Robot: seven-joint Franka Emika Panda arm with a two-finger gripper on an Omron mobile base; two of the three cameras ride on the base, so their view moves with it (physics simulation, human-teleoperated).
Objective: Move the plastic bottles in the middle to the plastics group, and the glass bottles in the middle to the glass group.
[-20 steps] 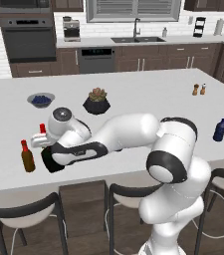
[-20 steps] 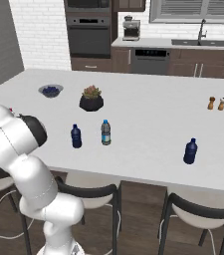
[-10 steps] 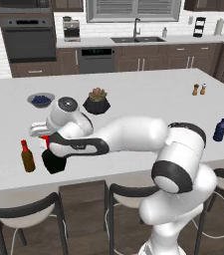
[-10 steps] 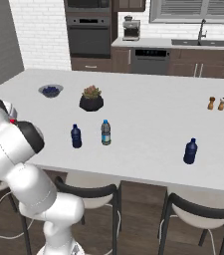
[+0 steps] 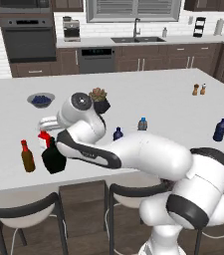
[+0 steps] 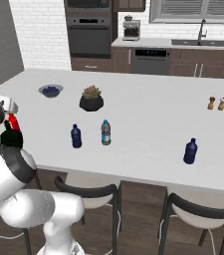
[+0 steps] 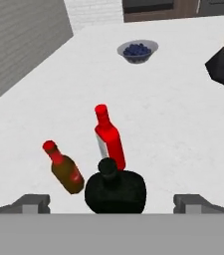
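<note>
End effector (image 7: 111, 201) (jaws wide) is raised above the bottles; bowl (image 7: 138, 50) holds blueberries (image 7: 137, 49).

The squat flask (image 7: 115, 191) is glossy black all over, neck included. Just behind it, the slim bottle (image 7: 109, 137) is bright red with a white label down one side, and the neighbouring bottle (image 7: 65, 171) is brown with a red cap. On the plain white bench (image 5: 163, 94), a small opaque bottle (image 6: 76, 136) is dark navy, and the clear bottle (image 6: 106, 132) beside it carries a blue cap and blue label. Another navy bottle (image 6: 190, 151) stands farther off. The bowl (image 7: 137, 51) is grey with dark blue contents; the plant pot (image 6: 91, 102) is black.
</note>
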